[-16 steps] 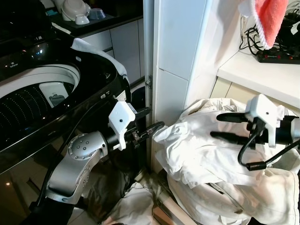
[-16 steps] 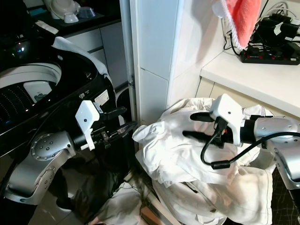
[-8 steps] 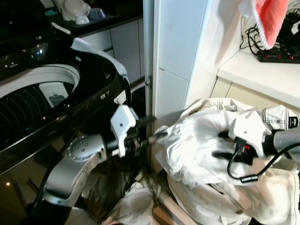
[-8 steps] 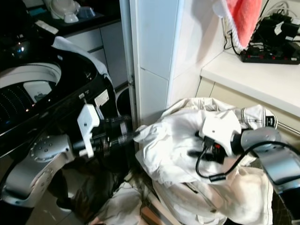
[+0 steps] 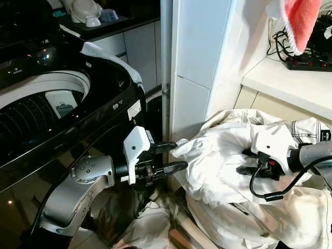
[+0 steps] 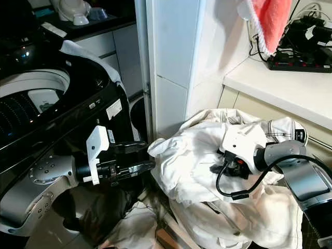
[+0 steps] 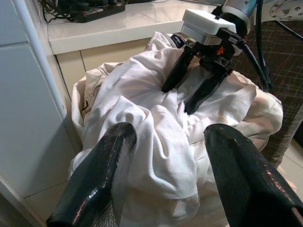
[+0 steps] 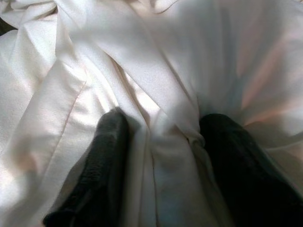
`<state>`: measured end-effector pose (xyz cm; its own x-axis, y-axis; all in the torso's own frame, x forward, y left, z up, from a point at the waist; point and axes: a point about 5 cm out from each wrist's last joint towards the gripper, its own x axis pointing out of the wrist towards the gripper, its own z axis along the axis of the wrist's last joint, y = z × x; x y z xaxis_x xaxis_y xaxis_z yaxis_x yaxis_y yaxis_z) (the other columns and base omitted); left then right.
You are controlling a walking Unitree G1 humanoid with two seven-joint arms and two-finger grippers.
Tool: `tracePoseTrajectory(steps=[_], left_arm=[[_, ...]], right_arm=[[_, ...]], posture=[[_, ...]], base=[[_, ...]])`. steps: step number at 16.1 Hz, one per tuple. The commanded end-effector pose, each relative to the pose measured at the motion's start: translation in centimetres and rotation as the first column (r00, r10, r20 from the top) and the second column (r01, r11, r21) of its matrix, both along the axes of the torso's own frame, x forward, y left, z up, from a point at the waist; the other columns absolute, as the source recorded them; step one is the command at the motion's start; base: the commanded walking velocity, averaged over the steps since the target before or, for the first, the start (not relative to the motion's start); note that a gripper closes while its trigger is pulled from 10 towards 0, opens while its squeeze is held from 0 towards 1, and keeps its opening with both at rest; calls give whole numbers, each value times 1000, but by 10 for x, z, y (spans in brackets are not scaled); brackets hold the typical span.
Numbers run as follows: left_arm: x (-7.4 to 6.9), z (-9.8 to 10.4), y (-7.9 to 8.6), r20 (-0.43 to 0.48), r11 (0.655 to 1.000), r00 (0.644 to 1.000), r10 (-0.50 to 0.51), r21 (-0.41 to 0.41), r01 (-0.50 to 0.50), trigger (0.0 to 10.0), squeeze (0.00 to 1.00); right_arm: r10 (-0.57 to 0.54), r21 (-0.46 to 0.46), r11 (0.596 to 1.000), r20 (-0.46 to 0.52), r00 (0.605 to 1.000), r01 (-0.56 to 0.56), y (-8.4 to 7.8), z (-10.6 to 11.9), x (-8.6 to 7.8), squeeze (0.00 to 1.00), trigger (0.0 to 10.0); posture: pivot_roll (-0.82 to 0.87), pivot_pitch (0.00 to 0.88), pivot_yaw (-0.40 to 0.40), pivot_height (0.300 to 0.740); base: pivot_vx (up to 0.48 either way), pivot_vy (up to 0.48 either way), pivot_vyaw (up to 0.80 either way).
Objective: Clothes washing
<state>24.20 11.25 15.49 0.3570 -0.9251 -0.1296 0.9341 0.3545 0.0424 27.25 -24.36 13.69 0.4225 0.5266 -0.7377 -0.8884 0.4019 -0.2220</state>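
Picking is our step: right gripper [image 5: 248,161] spread, pushed into the white clothes [image 5: 218,166]; left gripper [image 5: 174,155] spread nearby. Next we pinch.

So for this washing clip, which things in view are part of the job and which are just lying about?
Part of the job:
- white clothes pile
- washing machine, open drum
- right gripper, open, pushed into the pile
- left gripper, open, beside the pile

Just lying about:
- red cloth hanging above the counter
- power strip on the counter
- bowls behind the machine
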Motion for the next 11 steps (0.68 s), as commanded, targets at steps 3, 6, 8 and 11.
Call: tracePoseTrajectory(steps=[3,6,8,11], left_arm=[[0,2,0,12,1000,1000,-12,22,12,10000,0],[0,1,1,14,999,1000,-13,31,13,10000,0],[0,0,2,15,999,1000,-13,33,13,10000,0],[1,0,1,19,999,1000,-10,32,9,10000,0]], right_arm=[[15,-3,1000,-18,1000,-15,1,-1,0,0,0],[26,5,1000,-30,999,-25,1,-2,-3,0,0],[26,16,1000,-33,999,-25,2,-1,-3,0,0],[25,31,999,-39,999,-23,1,2,-5,0,0]], posture=[[15,0,40,740],[13,0,44,740],[9,0,46,740],[7,0,46,740]], base=[[0,0,0],[0,0,0],[0,0,0],[0,0,0]])
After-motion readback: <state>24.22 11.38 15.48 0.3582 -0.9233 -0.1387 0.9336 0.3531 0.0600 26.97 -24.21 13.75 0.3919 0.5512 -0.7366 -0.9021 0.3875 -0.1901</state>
